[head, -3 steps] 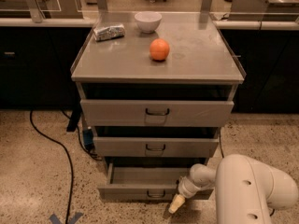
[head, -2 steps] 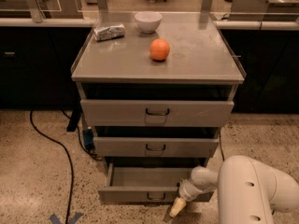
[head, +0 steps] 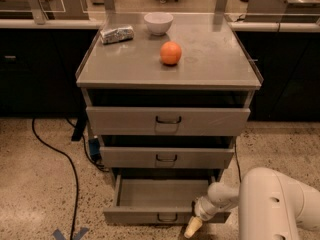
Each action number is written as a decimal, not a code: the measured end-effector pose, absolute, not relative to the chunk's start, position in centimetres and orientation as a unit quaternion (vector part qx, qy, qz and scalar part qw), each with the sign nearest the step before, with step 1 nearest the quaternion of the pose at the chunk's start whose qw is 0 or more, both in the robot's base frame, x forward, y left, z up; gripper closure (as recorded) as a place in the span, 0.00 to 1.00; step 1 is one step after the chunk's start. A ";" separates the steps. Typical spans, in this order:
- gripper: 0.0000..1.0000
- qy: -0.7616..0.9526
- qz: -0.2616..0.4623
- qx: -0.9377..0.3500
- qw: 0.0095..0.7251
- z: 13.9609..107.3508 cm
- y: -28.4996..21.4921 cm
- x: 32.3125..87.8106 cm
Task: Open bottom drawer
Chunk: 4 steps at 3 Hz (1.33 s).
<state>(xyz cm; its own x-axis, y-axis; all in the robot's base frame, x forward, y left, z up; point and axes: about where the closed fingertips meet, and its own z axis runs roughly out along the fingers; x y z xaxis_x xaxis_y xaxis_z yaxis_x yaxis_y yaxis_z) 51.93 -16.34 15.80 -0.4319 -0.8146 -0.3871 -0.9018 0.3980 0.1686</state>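
Note:
The bottom drawer is the lowest of three grey drawers in the cabinet. It stands pulled out, its plain grey tray open to view and empty, with a small dark loop handle on its front. My gripper hangs at the right end of that drawer front, just right of the handle, pointing down toward the floor. My white arm comes in from the lower right.
The middle drawer and the top drawer are above. An orange, a white bowl and a foil packet lie on the cabinet top. A black cable runs across the floor at left.
The bottom drawer is pulled out a little further than before. My gripper and arm have shifted very slightly at the drawer's right front corner.

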 end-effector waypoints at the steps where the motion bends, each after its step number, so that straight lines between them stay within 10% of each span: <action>1: 0.00 0.827 0.179 -0.519 0.122 15.8 -16.3 51.9; 4: 0.00 0.815 0.213 -0.533 0.079 17.6 -18.9 42.5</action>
<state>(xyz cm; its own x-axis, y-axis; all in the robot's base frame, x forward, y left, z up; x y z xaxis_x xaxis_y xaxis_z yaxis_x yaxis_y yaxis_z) 42.54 -18.87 17.58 -0.4193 -0.8351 -0.3561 -0.9026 0.3416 0.2618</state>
